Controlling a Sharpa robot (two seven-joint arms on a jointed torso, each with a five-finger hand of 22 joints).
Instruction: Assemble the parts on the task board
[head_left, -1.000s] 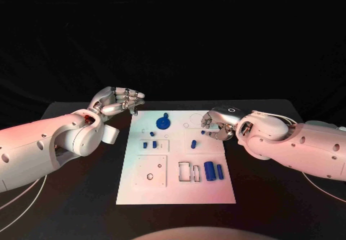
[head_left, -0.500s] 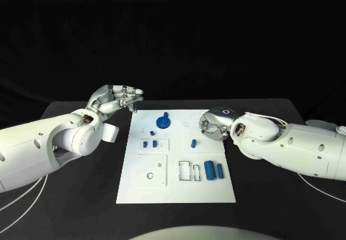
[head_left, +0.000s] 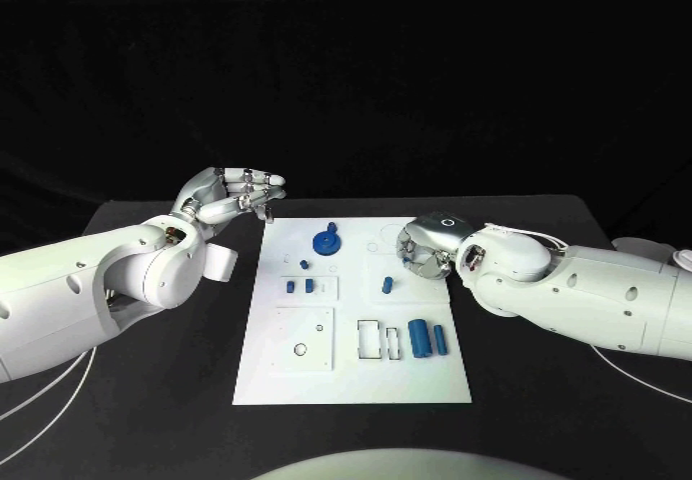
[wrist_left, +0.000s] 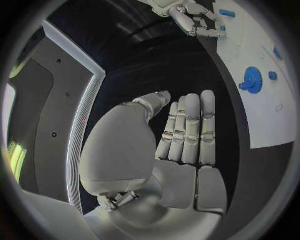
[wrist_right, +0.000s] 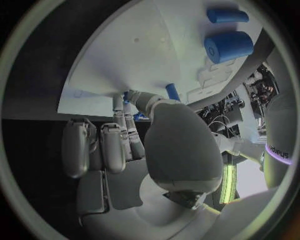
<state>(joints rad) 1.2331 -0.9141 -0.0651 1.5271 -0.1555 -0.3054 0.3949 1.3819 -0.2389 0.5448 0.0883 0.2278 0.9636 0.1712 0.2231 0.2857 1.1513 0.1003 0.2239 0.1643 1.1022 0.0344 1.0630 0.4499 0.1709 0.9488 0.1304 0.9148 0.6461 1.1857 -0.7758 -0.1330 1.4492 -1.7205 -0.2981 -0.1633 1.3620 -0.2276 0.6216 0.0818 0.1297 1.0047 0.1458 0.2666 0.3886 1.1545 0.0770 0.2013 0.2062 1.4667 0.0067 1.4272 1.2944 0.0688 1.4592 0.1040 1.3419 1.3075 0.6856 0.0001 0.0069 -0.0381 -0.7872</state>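
1. Fingers of the left hand (head_left: 231, 197) are curling loosely toward the palm; nothing is sitting in them in the left wrist view, where they are lying side by side, so I judge this hand to be partly open and empty. It is hovering over the bare black table (head_left: 173, 400), just off the far left corner of the task board (head_left: 353, 385).

2. Moving rightward from that hand, the blue gear (head_left: 327, 243) is sitting on the board's far part, near those fingertips but apart from them. A small blue knob (head_left: 304, 265) and a pair of short blue pegs (head_left: 299, 288) are lying nearer the robot, by a small frame.

3. Further toward the robot, two empty rectangular slots (head_left: 379, 343) are waiting beside a thick blue cylinder (head_left: 418, 340) and a thinner blue rod (head_left: 440, 341), both lying flat and unplaced.

4. Just left of the right hand (head_left: 428, 248), a slim blue pin (head_left: 387, 286) is lying on the board. The right wrist view is showing fingertips reaching down beside a blue piece, but I cannot tell whether they are pinching it or only touching it.

5. Judging overall, assembly is looking early: most parts are lying loose, and seating them is remaining.
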